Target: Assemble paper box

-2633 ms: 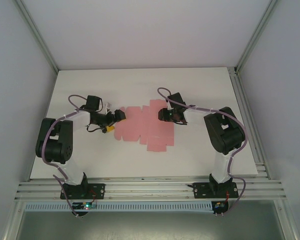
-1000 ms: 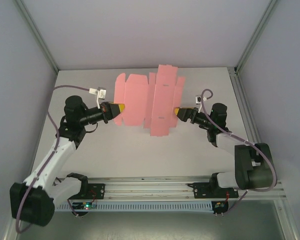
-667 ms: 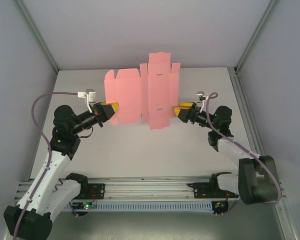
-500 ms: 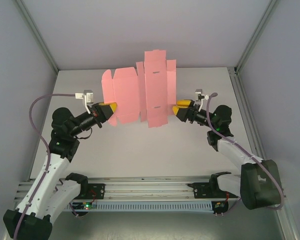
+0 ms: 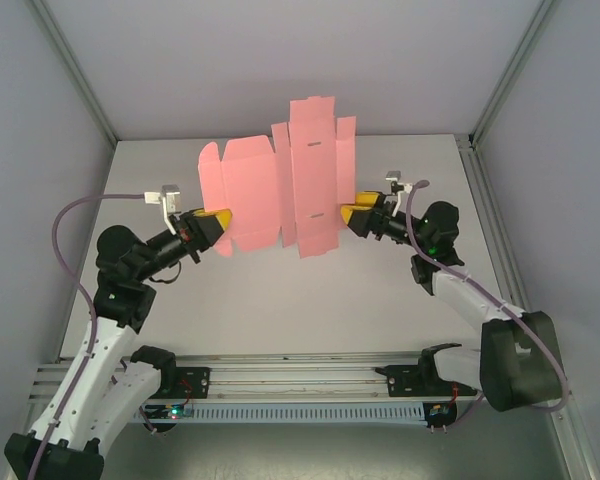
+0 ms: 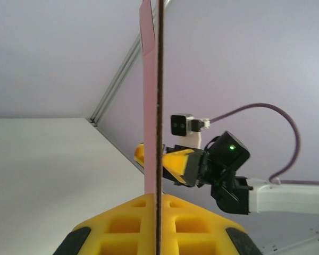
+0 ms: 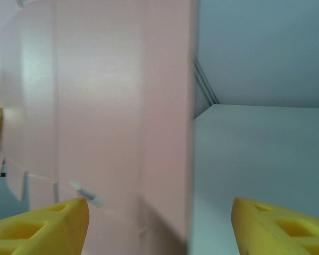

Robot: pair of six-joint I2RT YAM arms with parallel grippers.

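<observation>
**A:** While you have the sheet up off the table, note it's flat, with no panel folded. It hangs upright in the air between your two arms.

**B:** Grips?

**A:** Your left gripper is clamped on the sheet's left edge. Its wrist view shows the card pinched edge-on at the fingertips. Your right gripper sits at the right edge with its jaws apart. In its wrist view the card lies in the gap, nearer one finger, and nothing is pinching it.

**B:** Which step, then?

**A:** My read is setup for the first fold. Nothing is assembled yet.

**B:** Next move?

**A:** Close the right on a side panel next to a crease. Then swing that panel about the crease against the left's hold. It's thin card, so keep the left firm or the sheet will likely twist rather than fold on the score.
</observation>
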